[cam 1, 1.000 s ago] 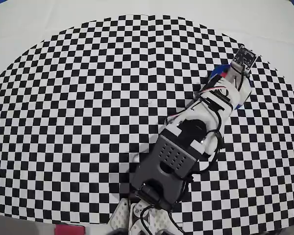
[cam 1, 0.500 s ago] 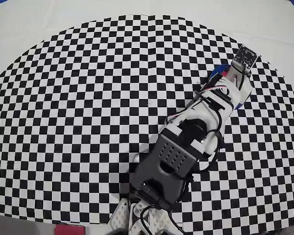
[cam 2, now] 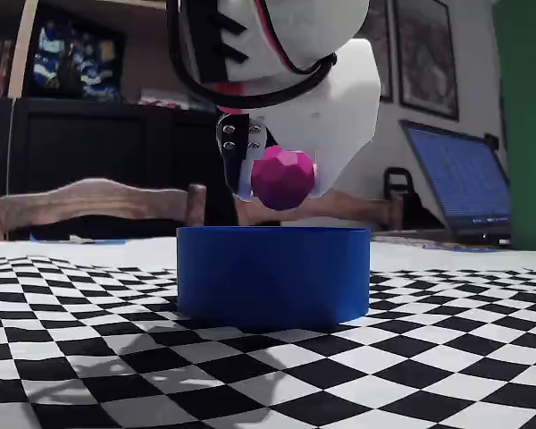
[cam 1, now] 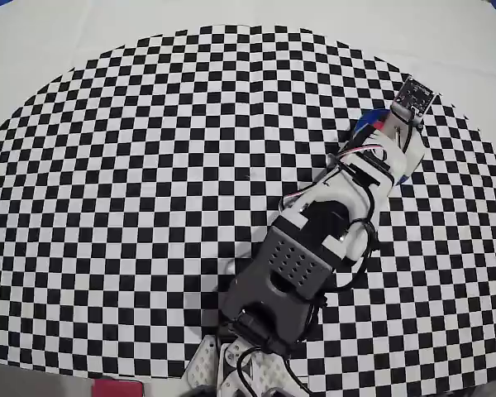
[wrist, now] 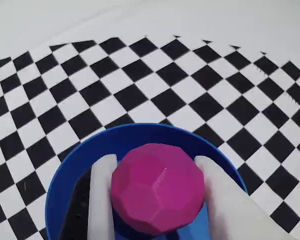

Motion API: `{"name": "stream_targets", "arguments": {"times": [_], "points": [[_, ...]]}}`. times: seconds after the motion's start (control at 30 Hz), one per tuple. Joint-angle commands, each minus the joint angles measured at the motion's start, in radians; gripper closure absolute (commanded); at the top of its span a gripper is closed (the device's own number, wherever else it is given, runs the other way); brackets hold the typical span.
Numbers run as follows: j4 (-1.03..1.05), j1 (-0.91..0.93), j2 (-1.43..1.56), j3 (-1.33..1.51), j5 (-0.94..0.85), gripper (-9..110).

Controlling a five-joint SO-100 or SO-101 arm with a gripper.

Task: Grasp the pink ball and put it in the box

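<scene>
Pink ball [wrist: 157, 187] between jaws (snugly)

A: Arm posture?
B: Extended, reaching toward upper right in the overhead view.
A: Gripper [wrist: 157, 200]?
B: White fingers [wrist: 102, 200] clamped on the pink ball [wrist: 157, 187], which sits between them.

You had a black-and-white checkered mat [cam 1: 149, 165] spread over the white tabletop [cam 1: 66, 33]. Behind it, in the fixed view, stood a wooden chair [cam 2: 89, 201], an open laptop [cam 2: 464, 183] at the right, dark shelving [cam 2: 80, 134], and framed pictures [cam 2: 426, 54] on the wall.
</scene>
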Motion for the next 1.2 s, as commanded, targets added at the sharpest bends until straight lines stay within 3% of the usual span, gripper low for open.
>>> {"name": "stream_targets", "arguments": {"times": [0.0,0.2,0.53,0.7,0.9,1.17], "points": [[0.002,-0.006,0.011,-0.038,-0.005,82],[-0.003,-0.009,0.018,-0.031,0.006,77],[0.002,-0.025,0.133,0.034,0.078,79],[0.005,-0.091,0.301,0.098,0.377,80],[0.005,-0.178,0.534,0.198,0.775,101],[0.008,-0.31,0.98,0.508,1.239,101]]}}
